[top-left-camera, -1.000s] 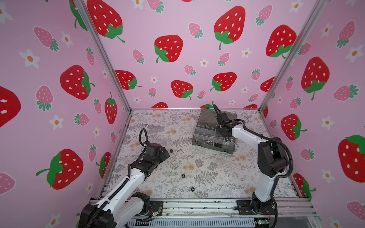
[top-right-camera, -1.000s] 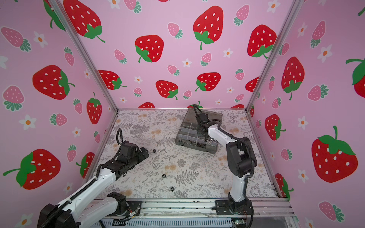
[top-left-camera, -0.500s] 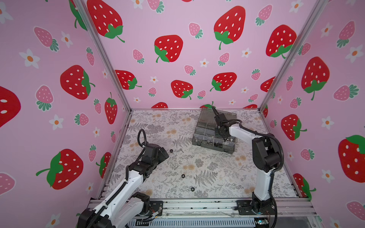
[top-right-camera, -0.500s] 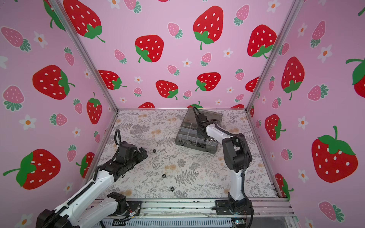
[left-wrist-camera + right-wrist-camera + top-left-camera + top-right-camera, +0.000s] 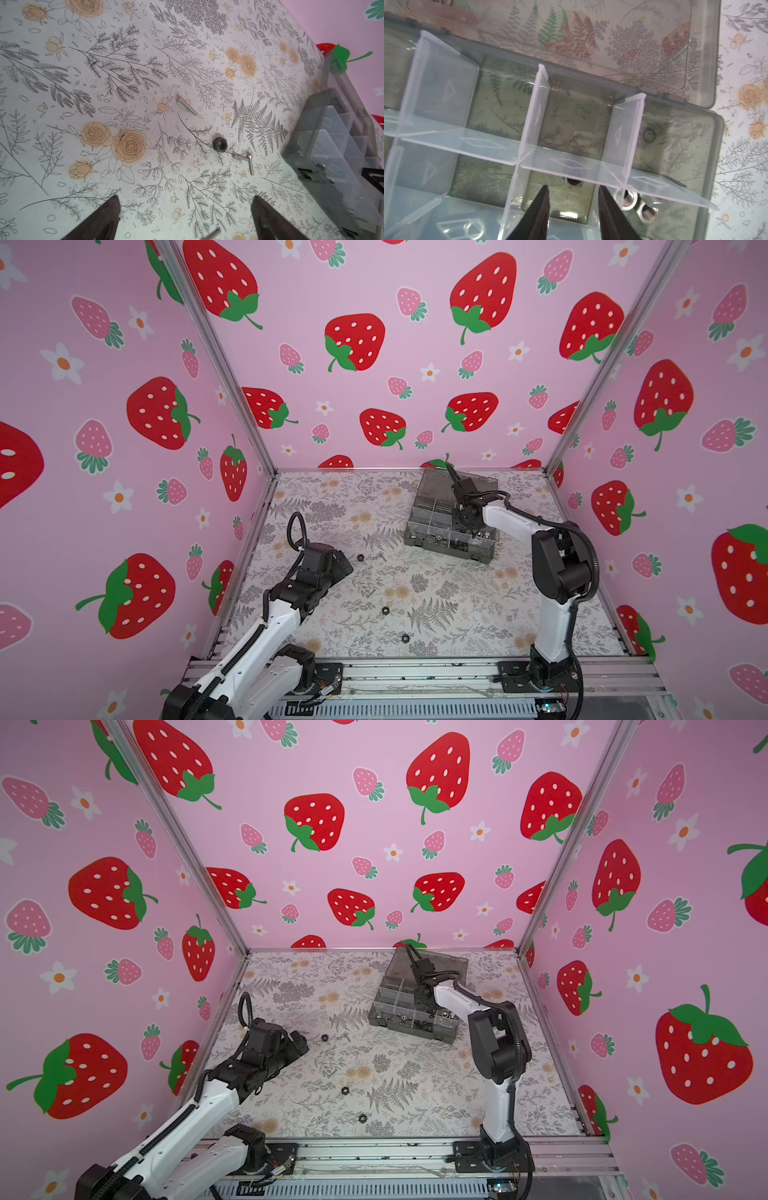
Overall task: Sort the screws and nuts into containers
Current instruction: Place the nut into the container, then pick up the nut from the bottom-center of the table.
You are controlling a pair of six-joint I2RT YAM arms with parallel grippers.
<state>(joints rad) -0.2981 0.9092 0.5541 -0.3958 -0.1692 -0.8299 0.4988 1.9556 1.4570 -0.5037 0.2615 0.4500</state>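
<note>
1. Over the far right of the table (image 5: 62, 124), the right end effector (image 5: 572, 188) hangs inside the open organiser box (image 5: 718, 145). Its jaws are parted with nothing between them.
2. A dark nut (image 5: 572, 181) lies on the compartment floor just beyond the fingertips and apart from them, so the drop looks finished. Silver nuts (image 5: 629, 197) sit in the neighbouring compartment.
3. To end this step well, the arm should rise straight up, with the fingers kept off the pale dividers (image 5: 533, 116) so the box is not nudged.
4. The left end effector (image 5: 185, 218) hovers low over the table, its jaws spread wide and empty.
5. Ahead of it lie a black nut (image 5: 220, 144), a lone silver screw (image 5: 186, 106) and, just beside the nut, a pair of silver screws (image 5: 250, 164).
6. That nut seems the likely next pick. The fingers should straddle it from the side away from the pair, touch the table, then close slowly, since so small a ring may skid.
7. A second black nut (image 5: 385, 610) and a third black nut (image 5: 405, 638) lie nearer the front edge, well apart from the box.
</note>
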